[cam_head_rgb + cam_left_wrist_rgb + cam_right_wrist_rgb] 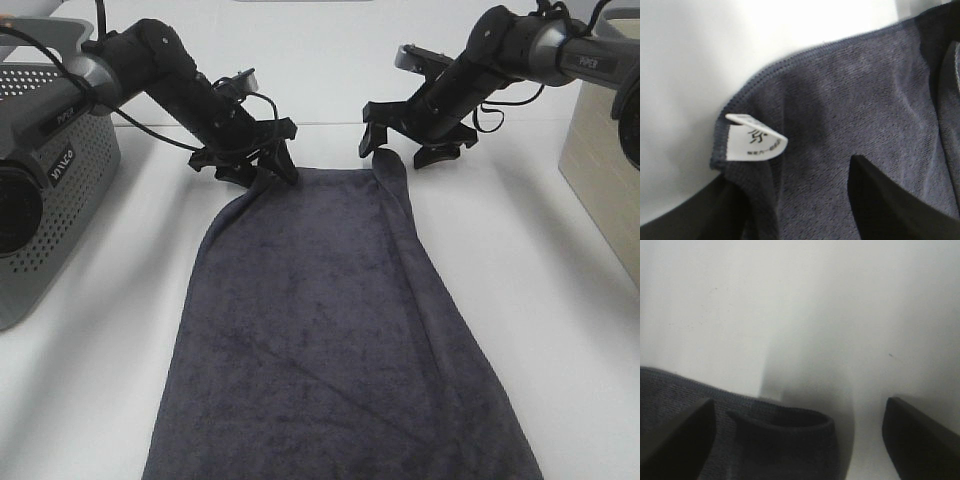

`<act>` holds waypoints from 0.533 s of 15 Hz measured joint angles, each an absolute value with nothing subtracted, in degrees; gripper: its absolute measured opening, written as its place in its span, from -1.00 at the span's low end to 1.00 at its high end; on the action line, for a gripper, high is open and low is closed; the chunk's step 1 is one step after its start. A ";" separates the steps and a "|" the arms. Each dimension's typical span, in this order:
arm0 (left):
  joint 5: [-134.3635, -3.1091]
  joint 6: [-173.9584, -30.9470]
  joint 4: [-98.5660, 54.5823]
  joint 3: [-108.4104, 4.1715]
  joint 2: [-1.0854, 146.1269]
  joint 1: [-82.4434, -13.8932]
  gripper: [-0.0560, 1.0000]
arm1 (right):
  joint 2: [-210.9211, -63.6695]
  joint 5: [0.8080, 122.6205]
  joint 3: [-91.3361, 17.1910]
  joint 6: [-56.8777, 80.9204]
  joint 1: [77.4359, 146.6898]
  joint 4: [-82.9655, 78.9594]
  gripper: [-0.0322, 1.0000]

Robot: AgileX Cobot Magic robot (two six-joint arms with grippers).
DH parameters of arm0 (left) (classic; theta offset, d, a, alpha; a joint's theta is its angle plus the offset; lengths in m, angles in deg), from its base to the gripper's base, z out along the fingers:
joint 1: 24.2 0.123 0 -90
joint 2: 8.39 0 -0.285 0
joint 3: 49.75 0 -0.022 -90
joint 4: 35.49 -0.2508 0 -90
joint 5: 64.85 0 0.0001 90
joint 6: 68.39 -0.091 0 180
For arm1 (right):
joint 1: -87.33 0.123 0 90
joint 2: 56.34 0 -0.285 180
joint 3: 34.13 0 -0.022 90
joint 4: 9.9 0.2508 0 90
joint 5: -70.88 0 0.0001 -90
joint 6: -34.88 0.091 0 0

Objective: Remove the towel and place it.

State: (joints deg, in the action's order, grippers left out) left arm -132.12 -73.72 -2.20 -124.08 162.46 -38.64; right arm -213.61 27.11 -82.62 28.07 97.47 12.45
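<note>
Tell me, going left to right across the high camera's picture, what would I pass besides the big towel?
Grey perforated basket → left hand → right hand → beige container.

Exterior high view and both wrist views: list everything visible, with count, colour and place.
towel: one, dark charcoal grey, spread flat mid-table
care label: one, white, folded, at the towel corner by the left gripper
basket: one, grey, perforated, at the table's left edge
box: one, beige, at the right edge, partly cut off
table: one, white, under everything
left gripper: one, black, jaws apart over the towel's far left corner
right gripper: one, black, jaws wide apart at the raised far right corner
</note>
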 joint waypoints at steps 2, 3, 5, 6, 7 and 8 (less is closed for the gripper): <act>-132.06 -73.67 -2.37 -124.08 162.46 -38.64 0.13 | -213.61 27.97 -82.62 30.70 98.39 9.41 0.68; -132.06 -73.67 -2.43 -124.08 162.46 -38.64 0.13 | -213.61 27.97 -82.62 30.93 98.39 9.18 0.66; -132.06 -73.67 -2.43 -124.08 162.46 -38.64 0.13 | -213.61 27.11 -82.62 33.11 98.39 6.20 0.40; -132.06 -73.67 -2.43 -124.08 162.46 -38.64 0.13 | -213.61 26.19 -82.62 33.51 98.39 5.52 0.24; -132.06 -73.67 -2.43 -124.08 162.46 -38.64 0.13 | -213.61 25.27 -82.62 33.68 98.39 4.54 0.14; -132.06 -73.67 -2.43 -124.08 162.46 -38.64 0.13 | -213.61 24.47 -82.62 33.74 98.33 3.68 -0.16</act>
